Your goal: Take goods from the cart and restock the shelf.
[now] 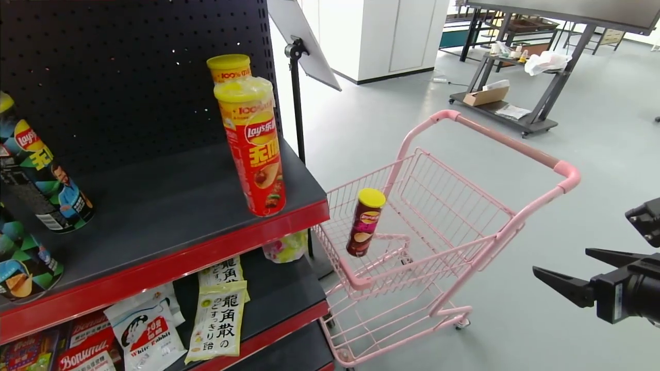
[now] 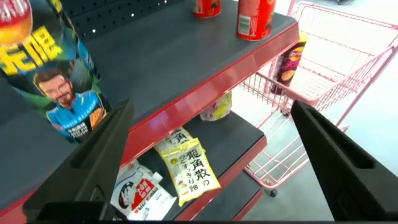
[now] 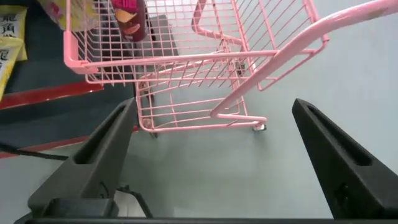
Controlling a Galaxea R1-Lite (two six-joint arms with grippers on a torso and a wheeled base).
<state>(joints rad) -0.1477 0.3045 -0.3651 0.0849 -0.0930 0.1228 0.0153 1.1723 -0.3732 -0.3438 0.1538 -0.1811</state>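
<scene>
A pink cart stands right of the black shelf with its red front edge. One maroon chip can with a yellow lid leans in the cart's front corner, also seen as the maroon can and the maroon can. Two red chip cans stand on the upper board near its right end. Dark patterned cans stand at the left. My right gripper hangs open and empty over the floor right of the cart. My left gripper is open and empty in front of the shelf edge, near a dark can.
Snack bags lie on the lower shelf board, also seen as snack bags. A thin black stand with a tilted panel rises between shelf and cart. A wheeled table frame stands far back. Grey floor lies open right of the cart.
</scene>
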